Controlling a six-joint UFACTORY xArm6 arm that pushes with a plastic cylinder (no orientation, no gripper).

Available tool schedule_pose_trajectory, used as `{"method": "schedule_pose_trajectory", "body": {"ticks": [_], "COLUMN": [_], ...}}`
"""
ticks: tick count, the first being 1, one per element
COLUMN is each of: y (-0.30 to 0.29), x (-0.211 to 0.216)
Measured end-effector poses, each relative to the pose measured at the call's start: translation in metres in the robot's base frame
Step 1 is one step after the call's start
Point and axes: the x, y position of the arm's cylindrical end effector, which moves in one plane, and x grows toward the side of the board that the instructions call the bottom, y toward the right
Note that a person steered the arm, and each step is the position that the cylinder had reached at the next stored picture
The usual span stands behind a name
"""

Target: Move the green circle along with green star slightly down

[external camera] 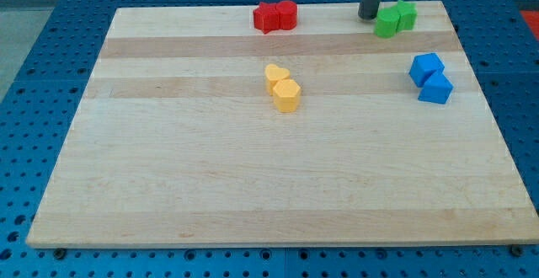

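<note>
Lying on a blue perforated bench point(50, 101), a pale wooden board point(278, 177), carrying eight small blocks in four touching pairs: two red, two green, two yellow, two blue. Sitting at the view's top right corner, the green star point(387, 22) and the green circle point(406, 14), touching, their shared long axis rising slightly toward the view's right. Standing just to the view's left of the green circle, my tip point(368, 17); no fingers to open or close, just a bare rod. Resting at top centre, the red pair point(275, 15); near the middle, the yellow pair point(283, 88); toward the right edge, the blue pair point(431, 78).
</note>
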Motion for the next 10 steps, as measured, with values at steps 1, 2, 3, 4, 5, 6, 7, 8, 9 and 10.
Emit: {"method": "schedule_pose_trajectory", "body": {"ticks": [1, 2, 3, 4, 5, 6, 7, 8, 9, 10], "y": [0.0, 0.002, 0.015, 0.043, 0.053, 0.051, 0.051, 0.051, 0.051, 0.051], "x": [0.0, -0.022, -0.031, -0.031, -0.031, -0.029, -0.02, -0.016, -0.007, 0.017]}}
